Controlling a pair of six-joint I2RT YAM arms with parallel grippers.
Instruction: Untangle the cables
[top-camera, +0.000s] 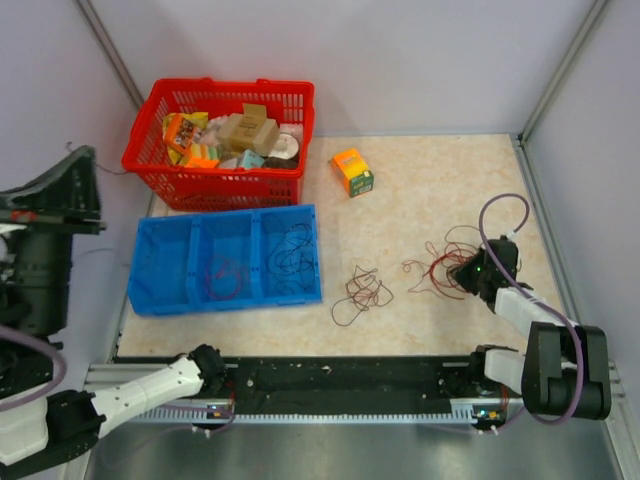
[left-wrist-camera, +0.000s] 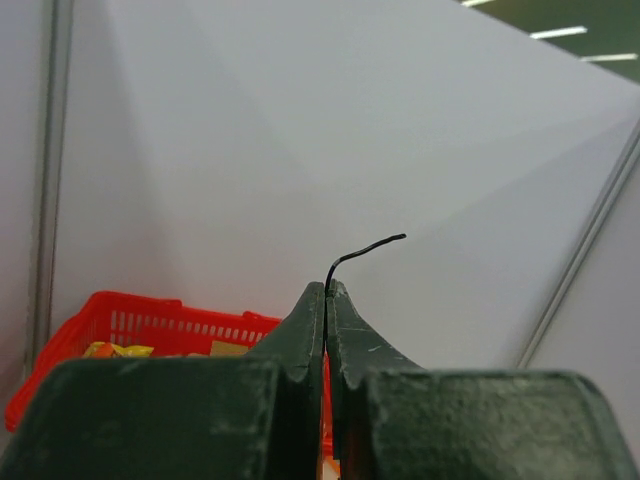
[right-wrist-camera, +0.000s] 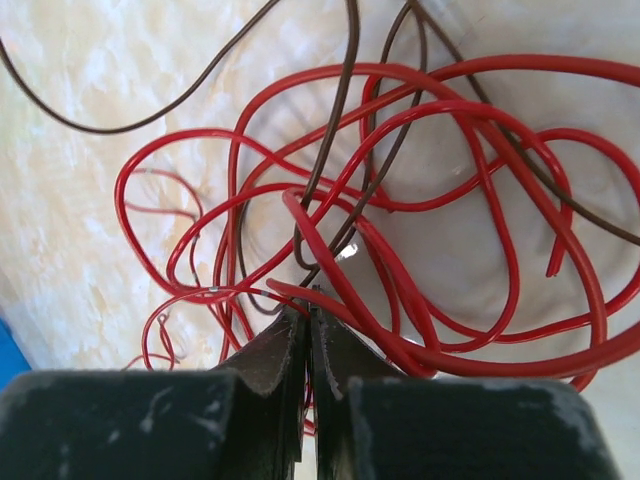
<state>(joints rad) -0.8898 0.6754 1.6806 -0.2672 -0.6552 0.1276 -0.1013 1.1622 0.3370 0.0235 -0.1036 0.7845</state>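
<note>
A tangle of thin red and dark brown cables (top-camera: 440, 262) lies on the table at the right. It fills the right wrist view (right-wrist-camera: 400, 180). My right gripper (top-camera: 467, 271) is down in this tangle, its jaws shut (right-wrist-camera: 308, 310) with a red strand pinched at the tips. A second small bunch (top-camera: 362, 290) lies mid-table. My left gripper (top-camera: 212, 362) is raised high at the left, pointing up at the wall. It is shut (left-wrist-camera: 327, 288) on a short black wire end (left-wrist-camera: 365, 247) that sticks out above the tips.
A blue three-compartment tray (top-camera: 160, 262) at the left holds thin wires in its middle and right compartments. A red basket (top-camera: 215, 175) of packages stands behind it and shows in the left wrist view (left-wrist-camera: 140, 320). An orange box (top-camera: 352, 170) lies behind mid-table. Walls enclose the table.
</note>
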